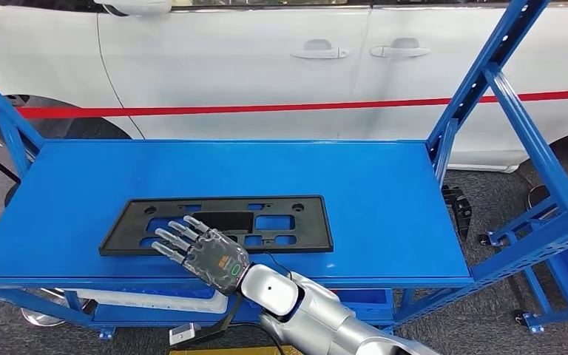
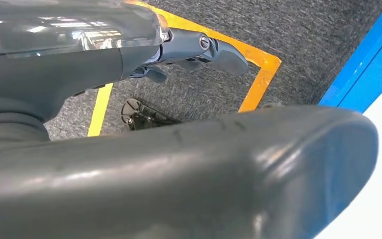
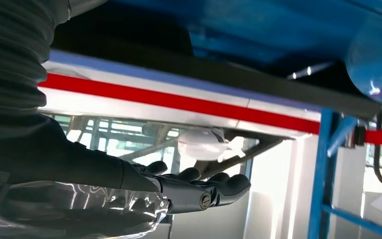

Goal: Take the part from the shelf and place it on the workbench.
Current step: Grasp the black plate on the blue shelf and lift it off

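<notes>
My right hand [image 1: 205, 254] is the nearest thing in the head view, reaching in over the near edge of the blue shelf [image 1: 384, 192] on its silver arm. Its fingers [image 1: 174, 238] are stretched out flat and a little apart, holding nothing. They lie over the near left part of the black part [image 1: 296, 222], a flat rectangular panel with cut-outs. I cannot tell whether they press on it or hang just above it. In the right wrist view the fingers look long and straight, with nothing between them.

The panel lies flat on the shelf top, towards the near edge and left of the middle, its long side running along that edge. Its far edge and right end are free of my hand.

My left hand [image 2: 199, 50] hangs low beside me. Its wrist view looks down at grey carpet with yellow tape lines. I can make out the thumb and a dark finger there, with nothing in them as far as I can see, but not how the other fingers lie.

By my judgement the task is barely begun. The part is not yet gripped, let alone lifted, and no workbench is visible from here. What is left is nearly everything: get hold of the panel, lift it off the shelf, carry it over and set it down.

Beyond the shelf stands a white car [image 1: 251, 59] with a red tape strung in front of it.
</notes>
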{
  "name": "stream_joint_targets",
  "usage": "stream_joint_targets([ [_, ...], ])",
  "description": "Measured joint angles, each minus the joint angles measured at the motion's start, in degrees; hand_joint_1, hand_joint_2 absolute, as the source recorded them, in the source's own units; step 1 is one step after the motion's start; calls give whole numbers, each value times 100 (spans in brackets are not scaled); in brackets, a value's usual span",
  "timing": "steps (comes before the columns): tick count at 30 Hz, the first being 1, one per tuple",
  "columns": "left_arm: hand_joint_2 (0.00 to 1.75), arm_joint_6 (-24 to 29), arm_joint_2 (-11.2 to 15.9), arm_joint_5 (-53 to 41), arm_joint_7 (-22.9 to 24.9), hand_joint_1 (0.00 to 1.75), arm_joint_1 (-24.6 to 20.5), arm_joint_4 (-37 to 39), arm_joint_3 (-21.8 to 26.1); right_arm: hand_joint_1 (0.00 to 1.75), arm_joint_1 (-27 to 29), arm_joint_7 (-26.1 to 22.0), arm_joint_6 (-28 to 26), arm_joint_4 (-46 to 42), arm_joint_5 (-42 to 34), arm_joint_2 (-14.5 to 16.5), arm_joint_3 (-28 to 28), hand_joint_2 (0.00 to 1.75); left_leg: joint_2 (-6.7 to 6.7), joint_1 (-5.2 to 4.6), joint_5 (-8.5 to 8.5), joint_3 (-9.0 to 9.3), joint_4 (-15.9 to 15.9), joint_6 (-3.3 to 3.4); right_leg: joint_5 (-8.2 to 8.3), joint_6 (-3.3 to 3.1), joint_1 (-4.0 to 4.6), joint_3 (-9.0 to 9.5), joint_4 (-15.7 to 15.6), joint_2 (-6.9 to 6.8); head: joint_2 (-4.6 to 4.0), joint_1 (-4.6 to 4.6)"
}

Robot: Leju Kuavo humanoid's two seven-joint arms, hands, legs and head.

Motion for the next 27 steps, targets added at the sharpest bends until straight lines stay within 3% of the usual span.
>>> stream_joint_targets([
  [1, 0, 1, 3, -7, 2, 0, -1, 0, 2, 0, -11, 28, -8, 61, -11, 9, 8, 175, -4, 0, -5, 5, 4, -2, 110, -6, -3, 26, -74, 0, 0, 1],
  [3, 0, 4, 4, -22, 4, 0, -2, 0, 7, 0, -72, 66, -36, 176, -40, 47, 14, 175, -11, -1, -21, 20, 17, -23, 517, -54, 1, 344, -754, -1, 0, 1],
  [5, 0, 7, 3, -47, 15, 0, -8, 0, 13, 0, -169, 113, -75, 279, -90, 95, 10, 175, -11, -26, -46, 12, 47, -71, 742, -109, 27, 645, -1399, -1, 0, -3],
  [7, 0, 8, 4, -68, 31, 0, -15, 0, 25, 0, -243, 179, -104, 353, -133, 126, -14, 175, -9, -37, -55, 1, 53, -133, 744, -143, 54, 713, -1576, 5, 0, -6],
  [10, 0, 9, 12, -90, 41, 0, -21, 0, 49, 0, -319, 273, -120, 456, -149, 162, -98, 175, -6, -16, -137, -23, 134, -219, 776, -218, 24, 736, -1635, 5, -1, -9],
  [12, 0, 7, 17, -116, 41, 0, -24, 0, 52, 0, -383, 347, -121, 516, -117, 197, -138, 175, -3, -1, -436, -249, 643, -267, 790, -261, 3, 755, -1664, -3, -1, -13],
  [14, 0, 3, 22, -144, 41, 0, -29, 0, 54, 0, -421, 502, -119, 611, 9, 218, -160, 175, -3, 8, -756, -611, 1400, -307, 785, -281, 10, 755, -1659, -12, 0, -14],
  [15, 0, 2, 24, -151, 42, 0, -27, 0, 56, 0, -426, 602, -117, 667, 97, 221, -163, 175, -3, 10, -794, -726, 1623, -321, 780, -284, 13, 756, -1654, -14, 0, -14],
  [16, 0, 1, 27, -159, 42, 0, -24, 0, 57, 0, -430, 715, -116, 725, 198, 221, -165, 175, -2, 12, -716, -741, 1627, -327, 774, -285, 13, 758, -1646, -13, -1, -14],
  [17, 0, -1, 30, -169, 42, 0, -23, 0, 57, 0, -439, 835, -116, 782, 307, 225, -165, 175, -1, 16, -536, -645, 1399, -327, 766, -281, 12, 761, -1635, -7, -1, -14],
  [19, 0, -7, 38, -188, 42, 0, -33, 0, 62, 0, -483, 1092, -124, 896, 557, 242, -164, 175, -1, 12, -153, -276, 605, -304, 739, -252, 21, 766, -1606, 7, -1, -14],
  [21, 0, -15, 43, -199, 40, 0, -48, 0, 70, 5, -541, 1321, -122, 1029, 791, 256, -163, 175, -9, -11, -23, -59, 132, -244, 726, -207, 39, 752, -1585, 10, 0, -11],
  [22, 0, -19, 44, -205, 40, 0, -51, 0, 76, 21, -561, 1413, -95, 1102, 887, 256, -163, 175, -15, -28, -44, -46, 97, -210, 730, -182, 45, 745, -1586, 9, 0, -9],
  [25, 0, -26, 44, -233, 39, 0, -45, 0, 93, 128, -610, 1586, 68, 1299, 1065, 252, -163, 175, -7, -8, -5, -37, 46, -98, 669, -96, 36, 722, -1518, 6, -1, -5],
  [26, 0, -31, 44, -241, 39, 0, -47, 0, 96, 155, -633, 1610, 128, 1353, 1089, 250, -163, 175, 0, 5, 10, -30, 24, -60, 561, -69, 35, 653, -1362, 6, -1, -3],
  [27, 0, -38, 43, -249, 39, 0, -50, 0, 99, 166, -655, 1623, 192, 1403, 1103, 246, -163, 175, 5, 10, 18, -25, 12, -33, 394, -49, 29, 521, -1076, 4, -1, -1],
])
